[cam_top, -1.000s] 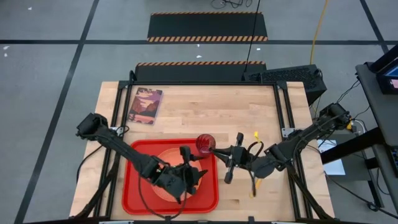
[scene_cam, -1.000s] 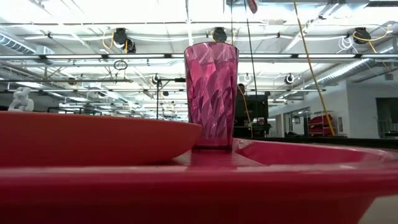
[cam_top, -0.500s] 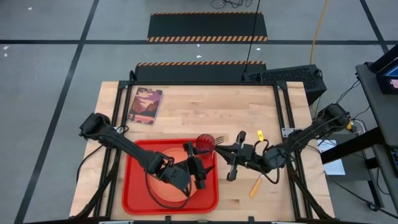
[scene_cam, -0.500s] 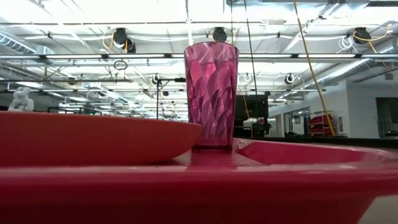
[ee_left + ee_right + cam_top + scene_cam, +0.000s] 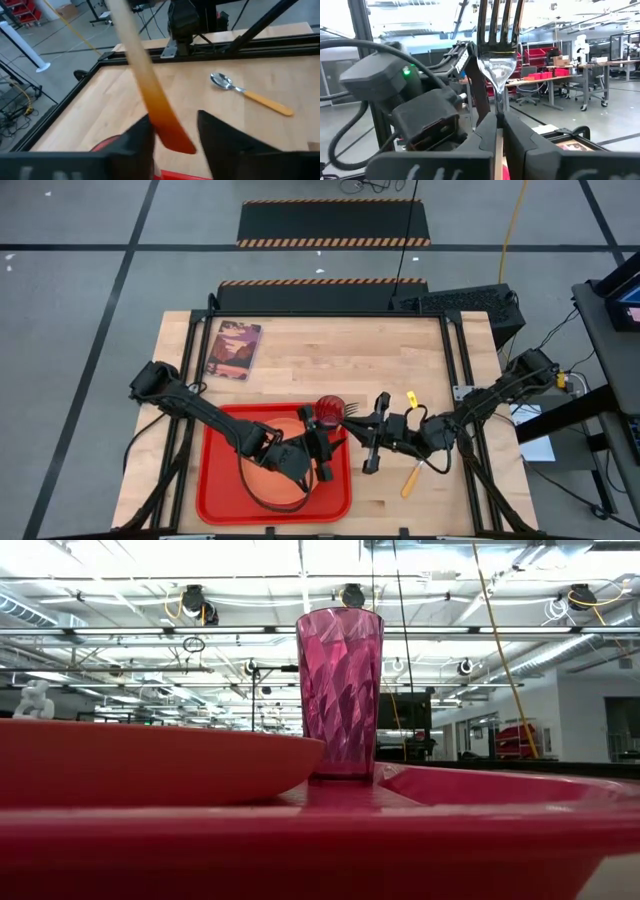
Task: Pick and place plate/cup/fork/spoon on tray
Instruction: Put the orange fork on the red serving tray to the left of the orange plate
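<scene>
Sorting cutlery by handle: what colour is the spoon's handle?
Orange-yellow; the spoon shows best in the left wrist view.

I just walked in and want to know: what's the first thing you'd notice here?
Two robot grippers meet over the red tray's right edge, passing a fork. The right gripper is shut on its neck, tines up, while the left gripper has the orange handle between its fingers. Beside them, a dark-red cup stands in the tray's far right corner.

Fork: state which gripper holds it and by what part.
The right gripper holds the fork by its neck below the tines, while the left gripper closes around its handle.
</scene>
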Motion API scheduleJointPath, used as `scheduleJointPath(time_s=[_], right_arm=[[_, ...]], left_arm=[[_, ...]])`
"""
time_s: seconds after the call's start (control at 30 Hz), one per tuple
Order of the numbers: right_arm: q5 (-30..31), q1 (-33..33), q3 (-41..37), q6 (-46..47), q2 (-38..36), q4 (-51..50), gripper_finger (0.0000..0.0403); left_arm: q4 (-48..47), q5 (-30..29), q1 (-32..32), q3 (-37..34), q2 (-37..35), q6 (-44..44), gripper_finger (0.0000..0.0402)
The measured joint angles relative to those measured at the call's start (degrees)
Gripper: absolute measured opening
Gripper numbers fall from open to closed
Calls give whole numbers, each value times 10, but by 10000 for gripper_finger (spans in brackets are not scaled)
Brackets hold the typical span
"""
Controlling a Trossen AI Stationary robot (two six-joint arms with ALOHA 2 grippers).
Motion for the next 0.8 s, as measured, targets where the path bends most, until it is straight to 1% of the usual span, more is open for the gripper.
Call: scheduleJointPath(time_s=[0.17,0.23,0.4,0.47,0.8], right_arm=[[-10,2,0,-4,0,-1,4],[-16,4,0,-12,0,0,4],[-34,8,0,-29,-2,1,5],[-52,8,0,-35,-2,2,11],[-109,8,1,-83,-2,-2,89]], left_arm=[[-8,-4,-6,0,-8,12,33],[-25,-7,-7,0,-18,9,12],[-79,7,-12,0,-47,-10,12],[-96,8,-16,0,-56,-19,6],[-117,49,-39,0,-83,-26,5]])
